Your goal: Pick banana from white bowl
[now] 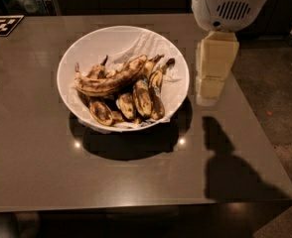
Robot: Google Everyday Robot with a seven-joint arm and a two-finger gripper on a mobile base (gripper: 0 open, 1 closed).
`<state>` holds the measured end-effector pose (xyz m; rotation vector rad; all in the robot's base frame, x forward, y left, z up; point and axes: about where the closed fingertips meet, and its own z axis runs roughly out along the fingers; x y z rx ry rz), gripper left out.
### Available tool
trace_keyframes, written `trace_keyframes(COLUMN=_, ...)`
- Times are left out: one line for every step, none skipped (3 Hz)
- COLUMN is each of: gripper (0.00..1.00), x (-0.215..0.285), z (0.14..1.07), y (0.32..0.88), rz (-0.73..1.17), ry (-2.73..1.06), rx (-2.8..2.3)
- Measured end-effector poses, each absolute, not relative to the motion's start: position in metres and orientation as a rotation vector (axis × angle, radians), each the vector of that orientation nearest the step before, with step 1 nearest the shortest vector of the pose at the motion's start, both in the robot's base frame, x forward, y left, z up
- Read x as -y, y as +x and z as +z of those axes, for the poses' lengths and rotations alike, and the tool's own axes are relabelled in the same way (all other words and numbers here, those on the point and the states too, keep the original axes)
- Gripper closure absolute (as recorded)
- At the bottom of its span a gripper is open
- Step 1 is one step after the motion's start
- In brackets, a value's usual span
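Note:
The white bowl (81, 53) sits at the middle of the grey table, lined with crumpled white paper. The banana (111, 78), long, curved, dull yellow with brown streaks, lies across the top of several shorter, darker bananas (136, 100) inside it. My gripper (208, 90) hangs from the white arm housing (228, 4) at the upper right. It is just right of the bowl's rim, above the table, and touches nothing.
The grey table (41, 177) has its right edge close under the gripper, with floor beyond. A black-and-white marker tag (2, 25) lies at the table's far left corner. Dark cabinets stand behind the table.

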<state>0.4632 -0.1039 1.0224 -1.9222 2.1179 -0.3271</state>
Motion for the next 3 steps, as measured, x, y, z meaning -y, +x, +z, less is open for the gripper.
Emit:
trace_keyframes(gripper=0.0, x=0.088, z=1.021, y=0.466, rz=-0.307, ry=-1.943, rx=-2.067)
trace_keyframes(gripper=0.0, x=0.054, z=1.022, y=0.468, rz=-0.312, ry=-2.008, rx=-2.005)
trace_keyframes(gripper=0.0, x=0.026, z=1.02, y=0.473, rz=-0.307, ry=-2.06, rx=-1.968)
